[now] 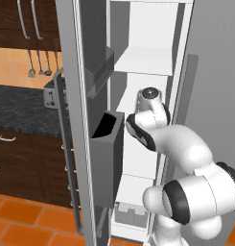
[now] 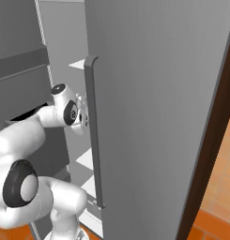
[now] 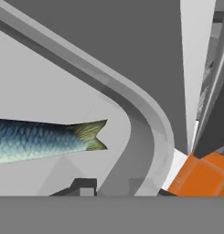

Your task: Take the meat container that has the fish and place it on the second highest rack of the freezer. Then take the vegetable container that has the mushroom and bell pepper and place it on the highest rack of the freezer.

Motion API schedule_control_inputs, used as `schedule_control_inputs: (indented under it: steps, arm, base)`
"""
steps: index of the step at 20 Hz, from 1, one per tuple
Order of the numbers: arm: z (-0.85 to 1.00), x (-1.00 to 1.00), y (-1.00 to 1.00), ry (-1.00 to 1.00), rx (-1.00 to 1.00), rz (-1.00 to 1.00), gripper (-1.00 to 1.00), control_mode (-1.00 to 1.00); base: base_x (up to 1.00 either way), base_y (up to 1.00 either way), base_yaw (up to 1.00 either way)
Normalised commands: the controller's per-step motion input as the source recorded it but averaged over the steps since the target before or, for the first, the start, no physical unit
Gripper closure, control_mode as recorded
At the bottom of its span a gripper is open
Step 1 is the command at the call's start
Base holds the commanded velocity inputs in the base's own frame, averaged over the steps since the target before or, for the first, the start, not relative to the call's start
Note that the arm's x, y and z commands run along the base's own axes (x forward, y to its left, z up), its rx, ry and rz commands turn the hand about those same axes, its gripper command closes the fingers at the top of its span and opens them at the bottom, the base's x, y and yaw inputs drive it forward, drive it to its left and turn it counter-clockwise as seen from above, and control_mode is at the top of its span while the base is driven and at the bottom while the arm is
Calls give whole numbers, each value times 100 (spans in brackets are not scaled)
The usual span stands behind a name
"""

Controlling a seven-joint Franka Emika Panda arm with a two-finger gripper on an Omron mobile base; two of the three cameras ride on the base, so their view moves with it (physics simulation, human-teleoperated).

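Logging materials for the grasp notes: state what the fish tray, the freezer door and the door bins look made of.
Meat container: seemingly metal, matte grey, with a smooth rounded rim. Freezer door: brushed-looking silver-grey metal, or paint; the flat sheen leaves it open. Door bins: dark grey, dull, probably plastic. The fish lies in the tray, its scaled skin blue-green.

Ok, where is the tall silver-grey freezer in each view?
Left base view: tall silver-grey freezer at centre, door open, white shelves showing.
Right base view: its grey door with long bar handle at right, shelves at left.
Hand view: probably the grey panels at upper right.
Shared landmark: orange floor tiles, low in every view.
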Motion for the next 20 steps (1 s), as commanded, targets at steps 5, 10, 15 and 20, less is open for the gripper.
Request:
schedule_control_inputs:
  steps: [5, 10, 15, 20]
  arm:
    - [-17, 35, -9, 0, 0, -4, 100, -100]
    - [-4, 44, 0, 0, 0, -8, 100, -100]
    - [-21, 33, -5, 0, 0, -3, 100, -100]
    - [-38, 21, -7, 0, 0, 0, 100, -100]
  base:
    - [0, 0, 0]
    - [0, 0, 0]
    - [0, 0, 0]
    - [0, 0, 0]
